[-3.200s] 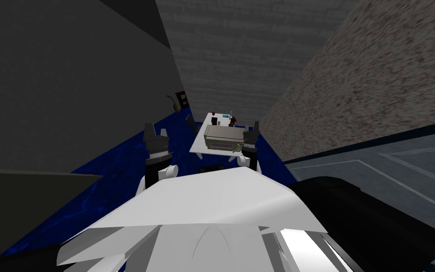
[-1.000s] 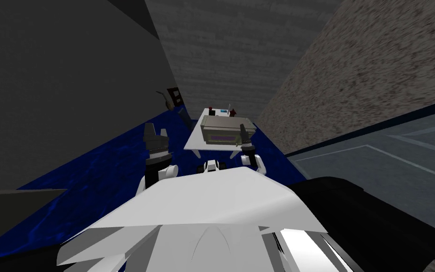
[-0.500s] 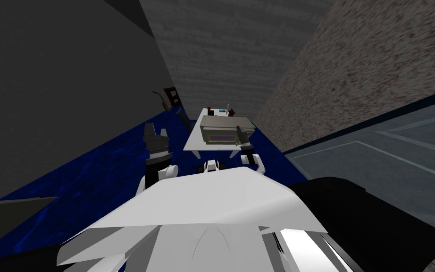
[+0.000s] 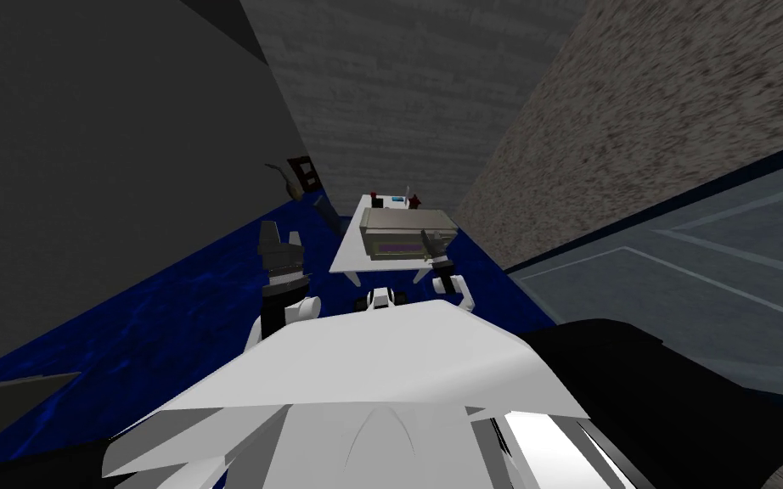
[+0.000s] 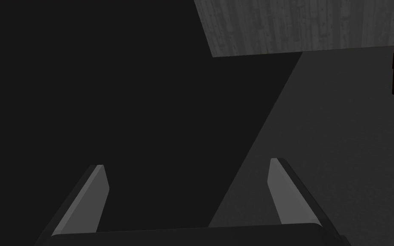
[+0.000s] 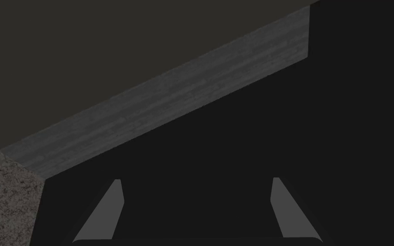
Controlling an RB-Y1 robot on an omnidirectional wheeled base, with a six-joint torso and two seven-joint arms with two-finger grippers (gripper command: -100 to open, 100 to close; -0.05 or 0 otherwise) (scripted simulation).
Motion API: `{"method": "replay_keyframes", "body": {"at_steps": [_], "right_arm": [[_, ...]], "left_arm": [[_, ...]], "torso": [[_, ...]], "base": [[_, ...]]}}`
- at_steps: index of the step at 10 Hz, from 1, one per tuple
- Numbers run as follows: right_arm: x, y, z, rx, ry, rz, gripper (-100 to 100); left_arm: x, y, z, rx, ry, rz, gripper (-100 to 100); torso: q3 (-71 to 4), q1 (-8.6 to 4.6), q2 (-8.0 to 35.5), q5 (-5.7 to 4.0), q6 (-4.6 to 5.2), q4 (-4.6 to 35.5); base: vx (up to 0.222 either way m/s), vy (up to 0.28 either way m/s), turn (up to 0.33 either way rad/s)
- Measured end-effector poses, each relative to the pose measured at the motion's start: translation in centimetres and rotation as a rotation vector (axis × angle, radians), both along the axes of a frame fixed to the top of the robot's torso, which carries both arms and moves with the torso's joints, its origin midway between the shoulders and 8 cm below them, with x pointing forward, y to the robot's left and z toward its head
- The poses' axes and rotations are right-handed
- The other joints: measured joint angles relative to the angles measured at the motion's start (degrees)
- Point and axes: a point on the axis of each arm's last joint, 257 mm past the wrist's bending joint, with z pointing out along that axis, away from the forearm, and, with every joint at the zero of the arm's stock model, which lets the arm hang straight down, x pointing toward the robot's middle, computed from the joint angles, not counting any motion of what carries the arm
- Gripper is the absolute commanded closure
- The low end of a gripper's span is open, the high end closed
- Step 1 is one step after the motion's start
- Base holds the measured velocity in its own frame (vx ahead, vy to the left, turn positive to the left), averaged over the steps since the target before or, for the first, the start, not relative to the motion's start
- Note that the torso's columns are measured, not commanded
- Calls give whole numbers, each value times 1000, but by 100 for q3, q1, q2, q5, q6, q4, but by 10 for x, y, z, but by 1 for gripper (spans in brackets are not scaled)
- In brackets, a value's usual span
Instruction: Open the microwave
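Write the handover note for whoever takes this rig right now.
Left gripper: open, empty, raised over the blue floor, left of the table.
Right gripper: open, empty, up at the right front of the microwave in the head view; I cannot tell whether it touches.
Microwave: on the white table, door looks shut.
Done: base facing the table, right arm at the microwave.
Left: get hold of the door and swing it open.
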Motion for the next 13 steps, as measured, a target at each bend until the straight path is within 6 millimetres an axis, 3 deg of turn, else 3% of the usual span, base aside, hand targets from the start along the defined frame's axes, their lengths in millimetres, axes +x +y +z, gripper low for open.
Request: {"method": "replay_keyframes", "body": {"at_steps": [13], "right_arm": [[35, -46, -81, -681, 177, -241, -100]], "left_arm": [[0, 0, 0, 0, 0, 0, 0]], "torso": [[0, 7, 0, 1, 0, 0]], "base": [[4, 34, -75]]}}
